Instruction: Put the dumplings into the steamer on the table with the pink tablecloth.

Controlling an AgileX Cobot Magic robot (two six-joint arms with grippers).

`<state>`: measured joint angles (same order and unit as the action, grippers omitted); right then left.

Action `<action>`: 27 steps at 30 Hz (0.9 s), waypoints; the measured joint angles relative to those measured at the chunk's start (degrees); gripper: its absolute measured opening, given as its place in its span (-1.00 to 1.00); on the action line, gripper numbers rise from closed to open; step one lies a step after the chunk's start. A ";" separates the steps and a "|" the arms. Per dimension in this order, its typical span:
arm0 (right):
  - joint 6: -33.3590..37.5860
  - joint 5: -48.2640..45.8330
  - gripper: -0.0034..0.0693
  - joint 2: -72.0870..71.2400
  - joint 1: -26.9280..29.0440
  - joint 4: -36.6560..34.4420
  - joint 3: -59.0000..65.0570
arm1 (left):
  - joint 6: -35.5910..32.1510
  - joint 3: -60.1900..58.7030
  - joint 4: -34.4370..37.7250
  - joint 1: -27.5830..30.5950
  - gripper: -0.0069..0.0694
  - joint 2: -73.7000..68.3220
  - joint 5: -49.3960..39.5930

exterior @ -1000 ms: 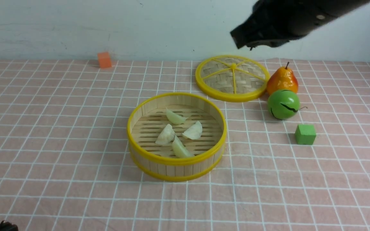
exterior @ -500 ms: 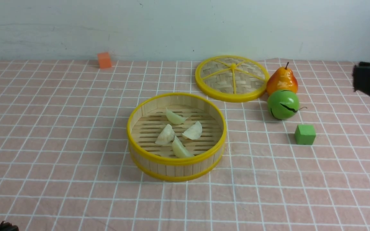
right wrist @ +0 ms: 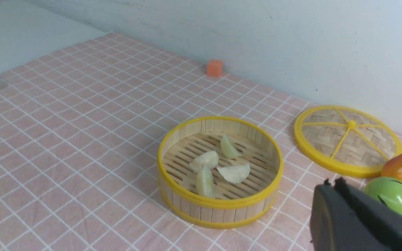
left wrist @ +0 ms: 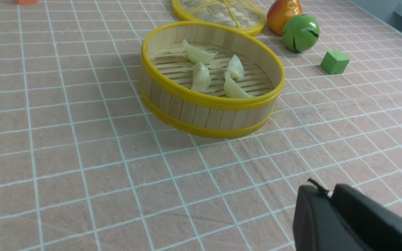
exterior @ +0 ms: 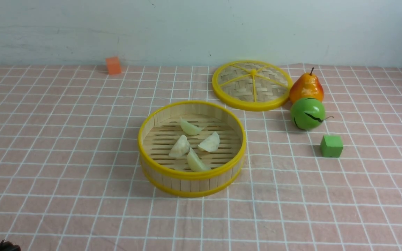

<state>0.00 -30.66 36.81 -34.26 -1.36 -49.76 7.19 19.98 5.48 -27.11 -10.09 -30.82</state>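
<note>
Bamboo steamer (exterior: 192, 174) sits mid-table on the pink tablecloth (exterior: 65, 146), four dumplings (exterior: 194, 144) clustered on its slatted floor. Woven lid (exterior: 251, 84) lies flat, far right, a pear (exterior: 306, 87) and green ball (exterior: 307, 113) beside it. Left gripper (left wrist: 326, 202): fingers nearly together, empty. Right gripper (right wrist: 332, 190): pressed together, empty.

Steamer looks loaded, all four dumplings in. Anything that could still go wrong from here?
Minor risks only:
1. The nearest of the dumplings lies close against the front wall of the steamer; a bump could tip it out.
2. The lid lies off, touching the pear, which sits against the green ball; lifting the lid could set them rolling.
3. The right gripper is shut and empty, raised high, well to the right of the ball.
</note>
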 joint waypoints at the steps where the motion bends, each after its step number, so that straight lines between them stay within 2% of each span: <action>1: 0.00 -0.10 -0.92 -0.09 0.00 0.00 0.06 | 0.00 0.00 0.00 0.00 -0.66 0.00 0.00; 8: 0.00 -0.18 -0.95 -0.24 0.00 0.57 1.94 | 0.00 0.00 0.00 0.00 -0.63 0.05 0.00; 14: 0.00 12.07 -0.96 -5.86 3.21 2.70 17.55 | 0.00 0.00 0.00 0.00 -0.63 0.05 0.00; 16: 0.00 16.60 -0.96 -11.07 7.72 0.65 24.83 | 0.00 0.00 0.00 0.00 -0.63 0.05 0.00; 20: 0.00 19.41 -0.96 -18.31 15.15 -1.81 33.04 | 0.00 0.00 0.00 0.00 -0.63 0.05 0.00; 24: -1.70 20.10 -0.96 -28.60 26.84 -2.62 43.20 | 0.00 0.00 0.00 0.00 -0.63 0.05 0.00; 27: -4.23 19.05 -0.96 -33.95 32.50 -2.19 47.90 | 0.00 0.00 0.00 0.00 -0.62 0.05 0.00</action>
<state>-4.23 -11.61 2.85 -1.76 -3.54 -1.85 7.19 19.98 5.48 -27.11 -10.04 -30.82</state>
